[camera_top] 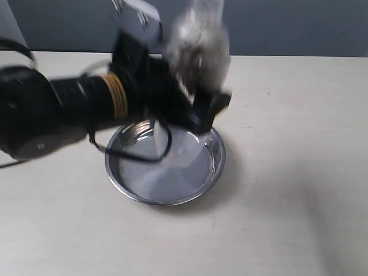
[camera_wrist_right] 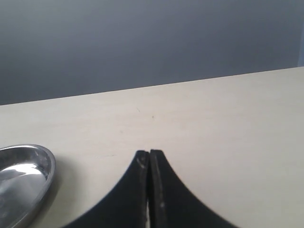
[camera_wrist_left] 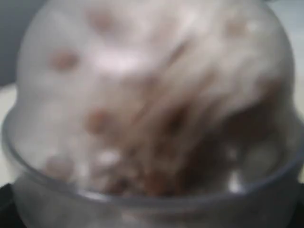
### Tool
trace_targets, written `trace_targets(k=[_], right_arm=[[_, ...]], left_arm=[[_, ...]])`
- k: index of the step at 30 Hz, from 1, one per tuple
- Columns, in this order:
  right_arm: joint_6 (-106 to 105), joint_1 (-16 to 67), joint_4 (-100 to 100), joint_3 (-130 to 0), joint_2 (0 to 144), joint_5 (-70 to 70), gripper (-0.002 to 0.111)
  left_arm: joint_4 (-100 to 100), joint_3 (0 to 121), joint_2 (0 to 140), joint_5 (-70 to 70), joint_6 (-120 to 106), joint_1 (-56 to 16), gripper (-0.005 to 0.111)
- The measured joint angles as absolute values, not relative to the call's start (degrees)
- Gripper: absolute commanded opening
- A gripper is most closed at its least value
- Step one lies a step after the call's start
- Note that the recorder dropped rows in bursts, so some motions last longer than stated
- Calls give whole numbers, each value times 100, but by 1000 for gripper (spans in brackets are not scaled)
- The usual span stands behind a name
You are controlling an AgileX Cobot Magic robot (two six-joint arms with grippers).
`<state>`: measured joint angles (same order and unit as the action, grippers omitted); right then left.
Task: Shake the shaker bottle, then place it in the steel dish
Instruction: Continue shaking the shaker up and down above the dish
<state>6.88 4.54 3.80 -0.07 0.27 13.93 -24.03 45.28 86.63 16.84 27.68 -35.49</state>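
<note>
The left gripper [camera_top: 194,87] clasps the shaker bottle [camera_top: 198,49] wide around its body and holds it aloft above the far rim of the steel dish [camera_top: 167,201]. The bottle is blurred, as a shake would make it. In the left wrist view its pinkish-brown granules [camera_wrist_left: 156,180] are smeared across the frosted wall. The right gripper [camera_wrist_right: 149,161] hangs apart with its jaws pressed together on nothing.

The plastic looks smooth, so a hard swing could slide the bottle out of the grip or loosen its cap. Set down on the sloped rim, it would likely topple. A black cable [camera_top: 164,146] droops over the dish and could snag.

The pale cream tabletop [camera_top: 287,201] is matte, backed by a grey-blue wall [camera_top: 287,23]
</note>
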Motion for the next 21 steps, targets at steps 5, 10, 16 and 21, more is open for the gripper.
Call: trace_targets(k=[5, 10, 16, 21], right_arm=[[688, 454, 380, -7, 27, 1393, -1], [688, 454, 380, -7, 27, 1393, -1], [688, 454, 380, -7, 27, 1393, -1], [688, 454, 380, -7, 27, 1393, -1]], left_arm=[[-2682, 5153, 7964, 1358, 2699, -3610, 0], [-2386, 4851, 8134, 1990, 2651, -3610, 0], [-2271, 4673, 8319, 1656, 2656, -3610, 0], [-2111, 4993, 7929, 2361, 2620, -3610, 0]])
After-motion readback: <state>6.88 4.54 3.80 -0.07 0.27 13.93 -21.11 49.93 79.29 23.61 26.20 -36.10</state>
